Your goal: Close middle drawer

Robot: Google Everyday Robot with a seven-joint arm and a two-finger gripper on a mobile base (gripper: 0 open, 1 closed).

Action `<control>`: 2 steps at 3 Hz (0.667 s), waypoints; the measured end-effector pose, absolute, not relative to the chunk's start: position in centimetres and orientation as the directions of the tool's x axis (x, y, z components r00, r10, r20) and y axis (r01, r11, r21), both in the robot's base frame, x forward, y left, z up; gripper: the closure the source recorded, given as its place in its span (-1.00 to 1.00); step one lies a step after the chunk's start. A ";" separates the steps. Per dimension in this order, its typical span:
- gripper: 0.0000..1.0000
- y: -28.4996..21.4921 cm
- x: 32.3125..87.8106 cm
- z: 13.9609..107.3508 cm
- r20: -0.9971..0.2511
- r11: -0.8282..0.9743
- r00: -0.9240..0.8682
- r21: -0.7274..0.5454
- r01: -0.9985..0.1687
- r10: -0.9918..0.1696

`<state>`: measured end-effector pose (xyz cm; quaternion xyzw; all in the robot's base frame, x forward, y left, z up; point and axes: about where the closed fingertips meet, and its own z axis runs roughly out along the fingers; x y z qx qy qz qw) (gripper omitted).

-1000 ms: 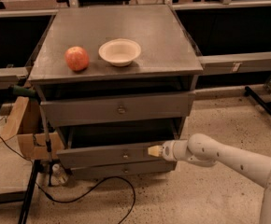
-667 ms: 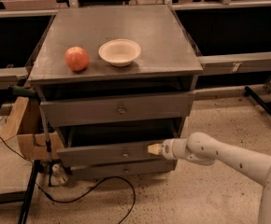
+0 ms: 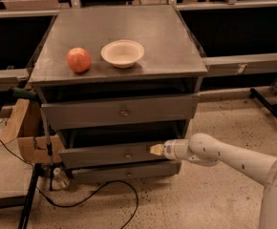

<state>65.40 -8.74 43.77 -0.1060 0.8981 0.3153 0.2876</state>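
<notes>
Camera view: the gripper [image 3: 156,150] touches the right end of the front of the middle drawer [image 3: 111,155], which stands partly pulled out, stretching away to its left. The gripper is clenched. Above it, an apple [image 3: 79,59] and a bowl [image 3: 122,53] sit on the cabinet top [image 3: 167,37].

No legible text, brand or number anywhere. Small pale tag [image 3: 239,68] on the rail [image 3: 265,61], possibly a label; unreadable. Gripper [image 3: 156,150] at right end of middle drawer [image 3: 110,154] front
</notes>
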 end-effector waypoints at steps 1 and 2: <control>1.00 -8.5 65.8 43.8 -0.590 0.779 -0.808 0.503 -0.375 -0.008; 1.00 -7.9 65.7 43.3 -0.590 0.775 -0.807 0.504 -0.380 -0.012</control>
